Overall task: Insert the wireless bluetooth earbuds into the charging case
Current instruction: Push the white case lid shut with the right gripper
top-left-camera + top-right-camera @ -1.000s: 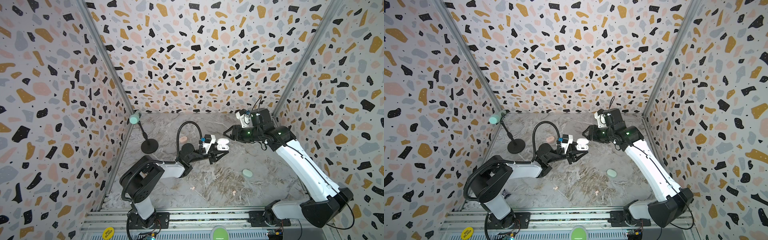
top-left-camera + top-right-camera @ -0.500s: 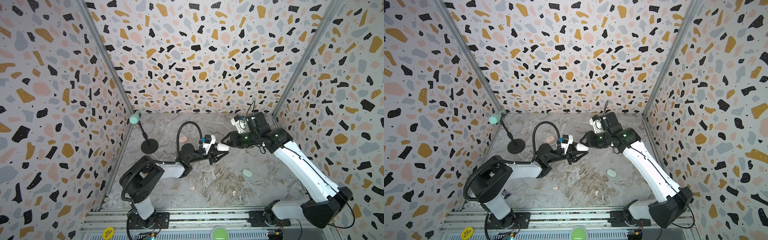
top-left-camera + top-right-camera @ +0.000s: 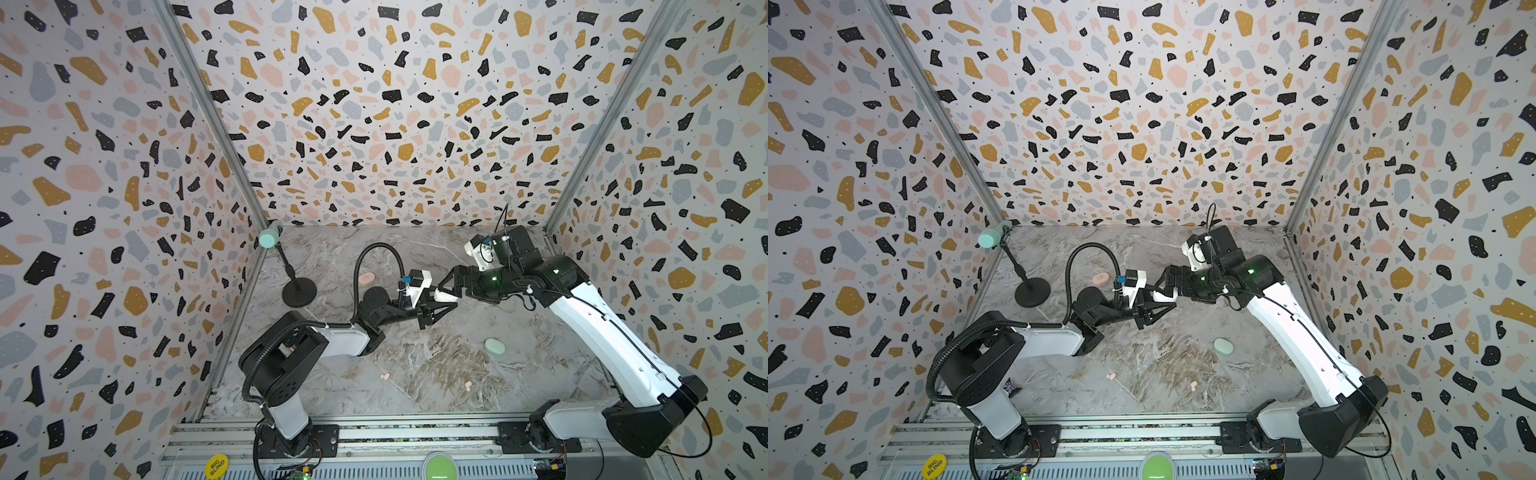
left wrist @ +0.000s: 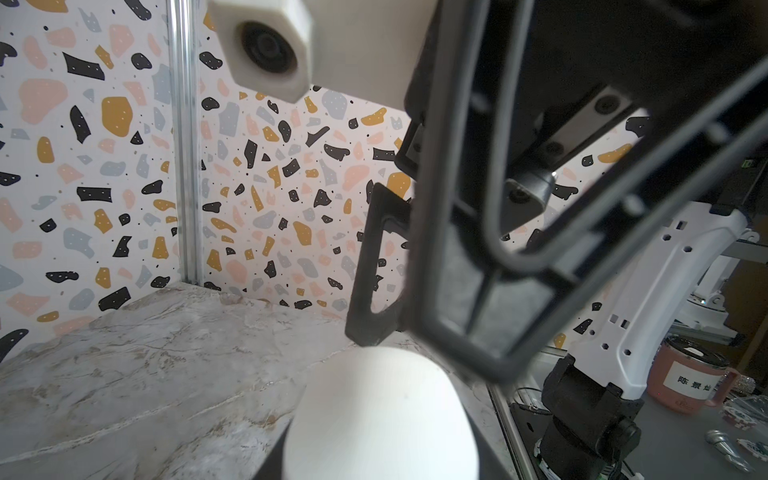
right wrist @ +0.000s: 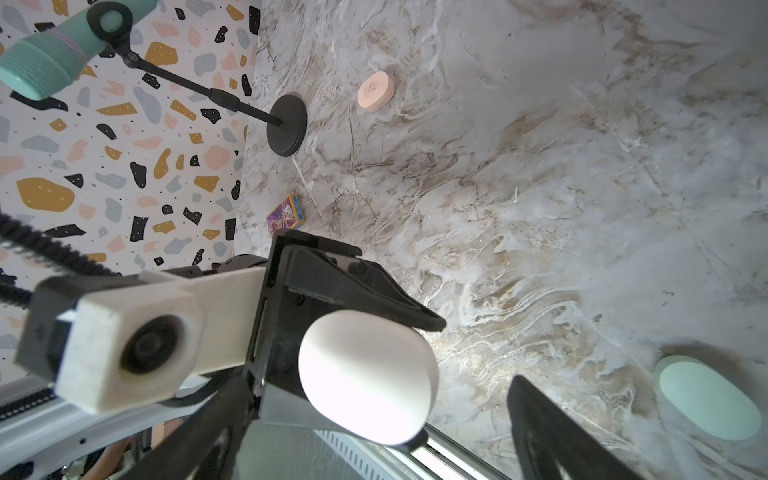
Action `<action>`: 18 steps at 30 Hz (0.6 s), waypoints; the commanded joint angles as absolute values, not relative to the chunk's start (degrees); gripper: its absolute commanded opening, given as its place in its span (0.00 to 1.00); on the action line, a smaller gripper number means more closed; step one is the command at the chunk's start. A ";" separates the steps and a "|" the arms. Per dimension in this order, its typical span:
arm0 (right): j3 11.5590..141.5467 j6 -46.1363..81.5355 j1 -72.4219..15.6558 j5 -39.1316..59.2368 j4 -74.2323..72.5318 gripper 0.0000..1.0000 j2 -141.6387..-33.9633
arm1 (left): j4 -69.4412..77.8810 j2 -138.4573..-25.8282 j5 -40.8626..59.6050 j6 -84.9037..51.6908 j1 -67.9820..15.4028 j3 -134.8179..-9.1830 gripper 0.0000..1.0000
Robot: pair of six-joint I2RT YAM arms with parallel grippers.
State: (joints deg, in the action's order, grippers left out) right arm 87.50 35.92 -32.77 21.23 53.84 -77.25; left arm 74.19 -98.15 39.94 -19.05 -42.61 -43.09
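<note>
- Right wrist view: left gripper (image 5: 424, 380) clamped on white case (image 5: 368, 376).
- Right gripper (image 3: 450, 289): fingers (image 5: 548, 424) wide apart, flanking that case.
- Pink case (image 5: 376, 91), mint case (image 5: 706, 399) lie on table (image 5: 540, 166).

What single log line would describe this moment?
left end effector: shut on white case, held aloft | right end effector: open, at the case | pink earbuds: two loose on table

walls (image 3: 374, 104): terrazzo print at 9, 12, 3 o'clock | floor (image 3: 432, 374): grey-brown marble | corner posts (image 3: 208, 108): aluminium | light: even
</note>
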 commanded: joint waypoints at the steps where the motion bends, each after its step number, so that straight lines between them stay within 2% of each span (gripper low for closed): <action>1: 90.51 36.04 -34.08 18.55 57.14 0.99 -78.76 | 77.03 -96.33 40.34 -17.70 -42.91 -43.43 0.04; 10: 92.60 36.22 -35.83 16.64 58.72 1.00 -81.52 | 74.20 -95.56 40.43 -15.44 -42.96 -43.33 0.04; 18: 93.18 36.21 -37.00 15.76 60.10 0.76 -83.27 | 71.50 -94.75 40.13 -13.63 -42.92 -43.34 0.04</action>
